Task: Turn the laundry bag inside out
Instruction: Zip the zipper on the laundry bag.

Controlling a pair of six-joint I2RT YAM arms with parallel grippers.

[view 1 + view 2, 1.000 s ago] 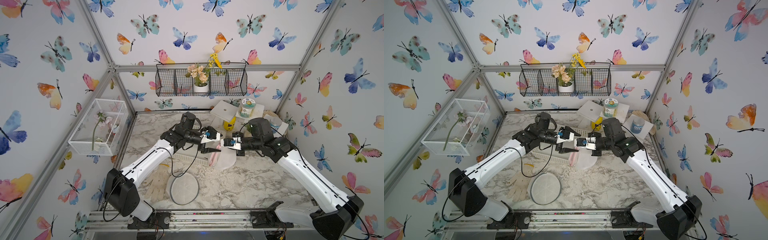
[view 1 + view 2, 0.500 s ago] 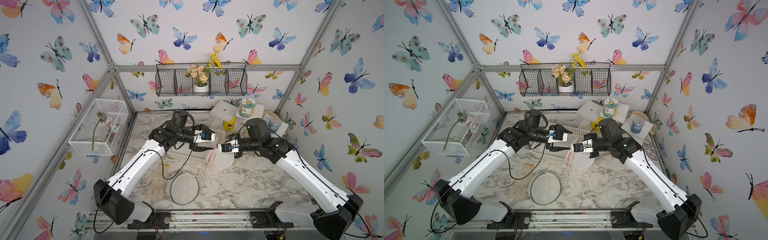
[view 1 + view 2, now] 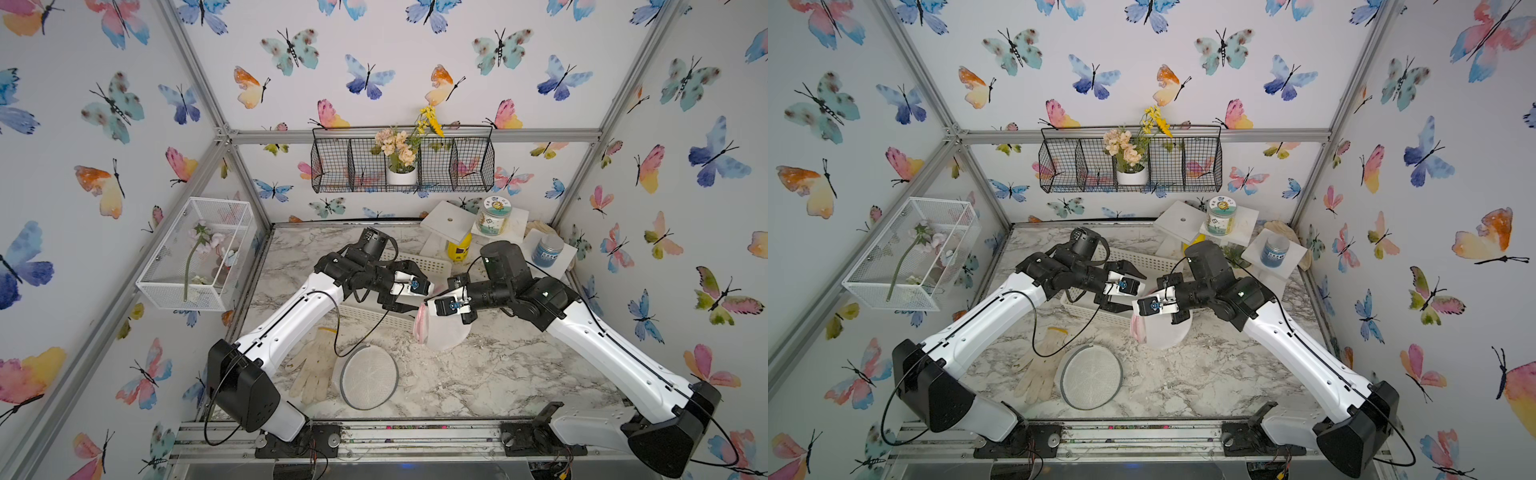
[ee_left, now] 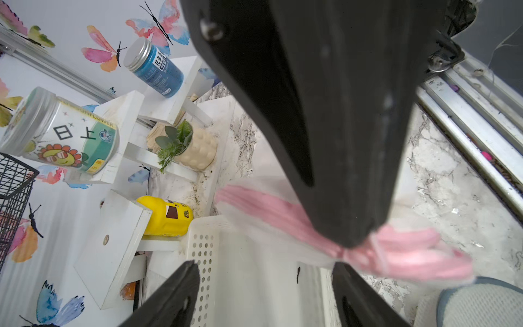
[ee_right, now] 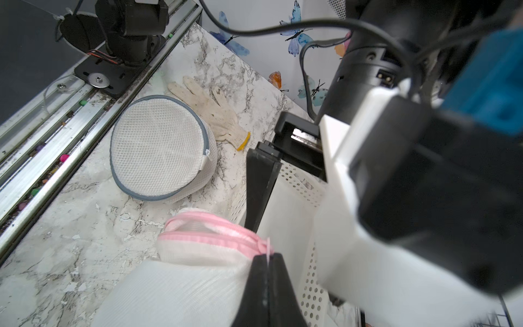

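Sharing the marble worktop (image 3: 498, 374) with a round grey-rimmed mesh pouch (image 3: 368, 376) and a pale work glove (image 3: 311, 370), both lying flat side by side near the front rail (image 3: 415, 432), well apart from the laundry bag (image 3: 446, 334). Crowding that bag on its far side with a white perforated basket (image 3: 1142, 259), just beside the fabric in the right wrist view. Standing off in the back corner behind the right arm, away from the fabric: jars (image 4: 56, 133), a yellow bottle (image 4: 167, 216) and a small potted plant (image 4: 186, 147) among white stands (image 4: 124, 113).

Clamping the pink zip edge (image 5: 209, 226) of the bag in the right end effector (image 5: 267, 259), with both fingers pressed together on it. Holding the left end effector (image 4: 264, 264) with fingers wide apart, gripping nothing, close to that pink edge and hovering above the basket.

Hanging between the two end effectors near the middle of the worktop, with the pink zip edge uppermost and turned toward the left arm, and the white mesh body drooping down and away toward the right arm's side. Running that edge roughly front to back in both top views. Bunching the body too much for a clear long axis. Unable to tell any contact between the lowest fold and the marble.
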